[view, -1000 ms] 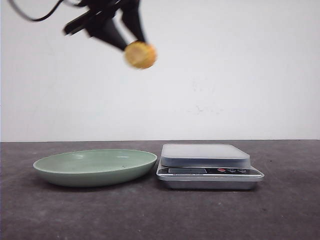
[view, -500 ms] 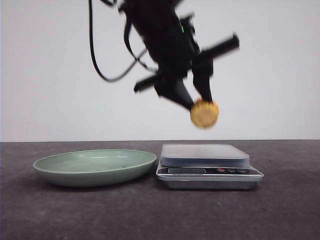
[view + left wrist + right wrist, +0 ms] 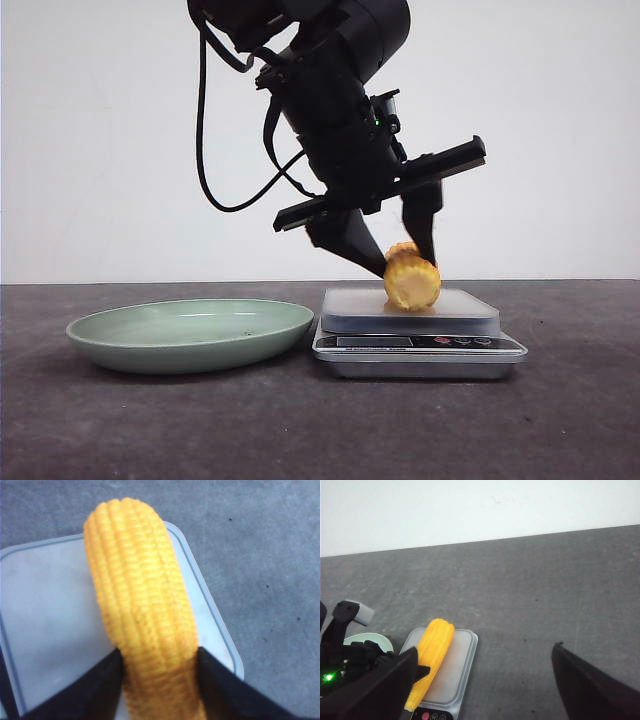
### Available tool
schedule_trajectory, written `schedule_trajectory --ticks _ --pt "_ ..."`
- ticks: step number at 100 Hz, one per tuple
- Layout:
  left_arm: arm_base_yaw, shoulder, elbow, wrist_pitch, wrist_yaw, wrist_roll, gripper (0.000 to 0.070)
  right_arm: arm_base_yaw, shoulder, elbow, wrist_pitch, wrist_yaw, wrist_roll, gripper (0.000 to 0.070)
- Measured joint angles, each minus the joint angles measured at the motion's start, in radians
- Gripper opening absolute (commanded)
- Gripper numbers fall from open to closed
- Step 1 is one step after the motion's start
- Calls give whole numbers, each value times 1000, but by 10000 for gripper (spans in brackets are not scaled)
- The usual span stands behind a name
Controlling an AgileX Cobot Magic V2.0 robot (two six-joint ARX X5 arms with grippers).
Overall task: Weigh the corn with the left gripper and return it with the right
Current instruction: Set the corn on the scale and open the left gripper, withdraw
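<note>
Your left gripper is opening around the corn, which sits low on the scale platform, seemingly touching it, its long axis running across the platter away from the fingers. Your right gripper hangs wide and empty, well back, so the left arm is far nearer. Count one corn, one scale, one green plate, two grippers.
</note>
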Motion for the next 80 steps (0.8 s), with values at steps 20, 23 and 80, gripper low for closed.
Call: schedule_trajectory --ticks 20,23,80 --pt "0 3 0 2 -1 5 432 0 0 0 -3 0 0 530" --pt "0 2 2 -1 -1 10 432 0 0 0 -6 0 0 531" --pt "179 -480 21 -245 -132 238 432 0 0 0 -15 -1 -7 530"
